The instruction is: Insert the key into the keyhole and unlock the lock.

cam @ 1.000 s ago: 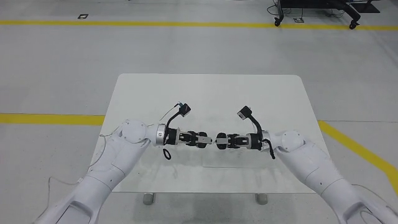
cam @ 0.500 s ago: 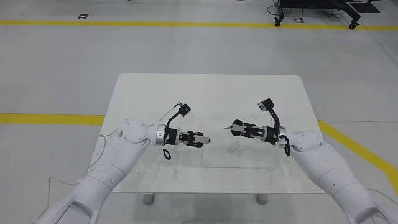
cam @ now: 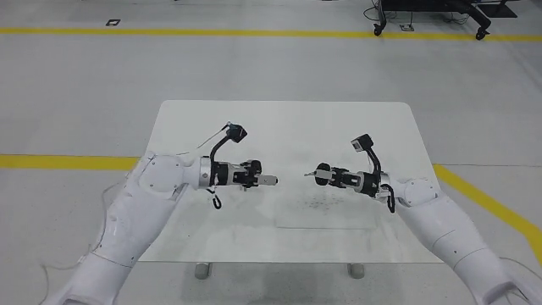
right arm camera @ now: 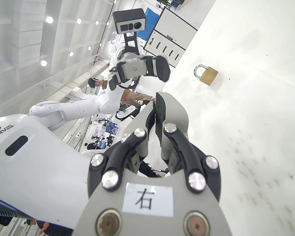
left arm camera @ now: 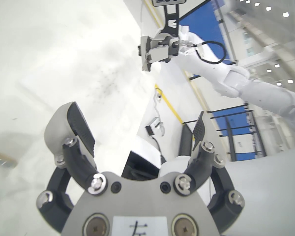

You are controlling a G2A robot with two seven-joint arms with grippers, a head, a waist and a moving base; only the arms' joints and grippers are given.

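Note:
A brass padlock (right arm camera: 208,75) with a silver shackle lies flat on the white table (cam: 279,127), beyond the left gripper as the right wrist view shows it. My left gripper (left arm camera: 140,128) hovers above the table left of centre (cam: 269,180), open, with nothing between its ribbed pads (left arm camera: 81,128). My right gripper (right arm camera: 158,110) faces it from the right (cam: 317,174) across a small gap; it is shut, and a small silver key sticks out from between its pads. A small brass-and-metal object (left arm camera: 0,159) sits at the edge of the left wrist view; I cannot tell what it is.
A patch of dark scuff marks (cam: 322,203) covers the table below the grippers. The table's front edge (cam: 279,260) runs close under both arms. The far half of the tabletop is bare white.
One second ago the two grippers met tip to tip at the table's middle. The right one drew back to the right first, then the left drew back to the left and farther from the front edge.

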